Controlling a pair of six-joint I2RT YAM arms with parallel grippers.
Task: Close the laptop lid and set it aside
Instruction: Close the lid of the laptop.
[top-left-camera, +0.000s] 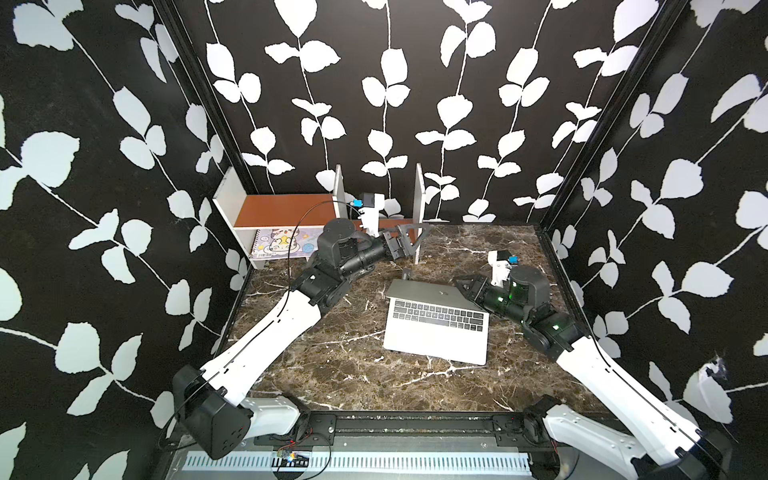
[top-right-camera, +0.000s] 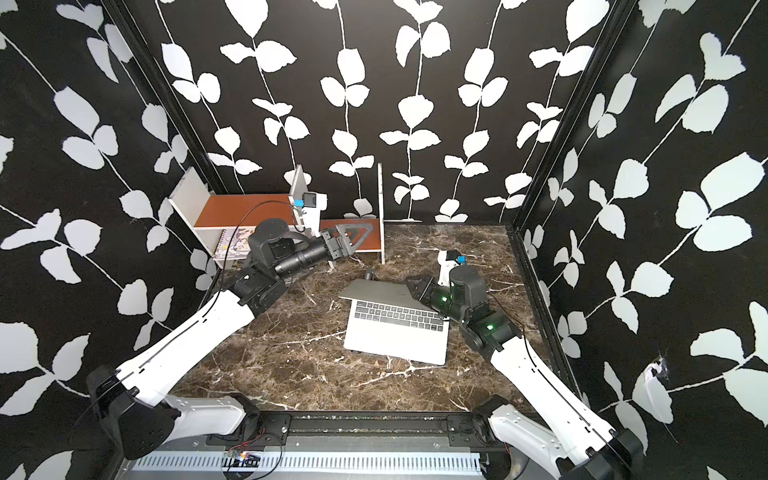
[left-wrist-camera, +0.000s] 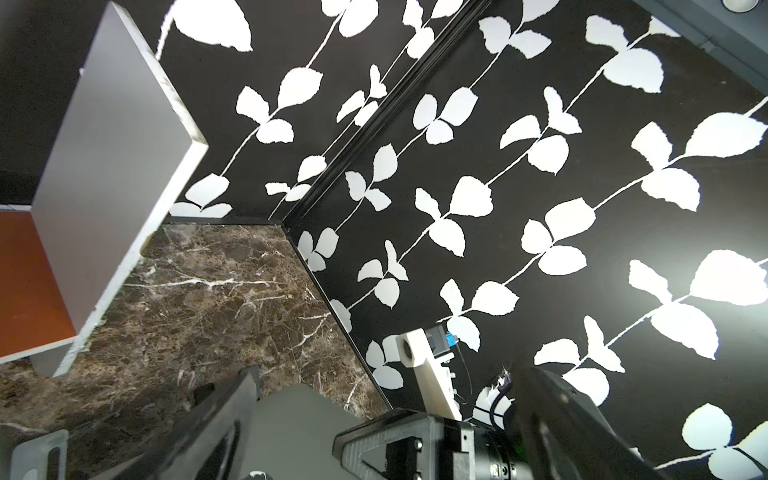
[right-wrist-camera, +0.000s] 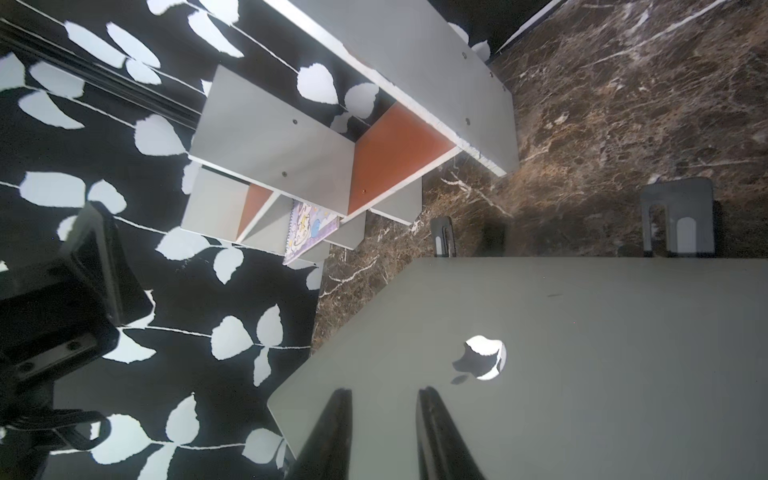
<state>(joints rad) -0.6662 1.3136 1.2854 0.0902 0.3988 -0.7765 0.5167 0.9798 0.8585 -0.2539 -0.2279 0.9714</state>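
Roughly mid-table, toward the right arm's side, the laptop (top-left-camera: 436, 340) lies flat on the marble table (top-left-camera: 332, 374). Its long axis runs across the table from side to side, slightly skewed. The hinge faces the back wall and the trackpad edge faces the arms' bases. The lid (top-left-camera: 432, 293) leans low over the keyboard (top-left-camera: 438, 318) with its outer face up, hiding the back rows of keys. The right gripper (right-wrist-camera: 383, 392) sits over the lid's right part, near the apple logo (right-wrist-camera: 484, 357). Its fingers (right-wrist-camera: 343, 415) are drawn nearly together and pinch nothing; contact with the lid cannot be told. The left gripper (top-left-camera: 409, 243) hangs spread wide and empty before the shelf (top-left-camera: 282, 212), well apart from the laptop.
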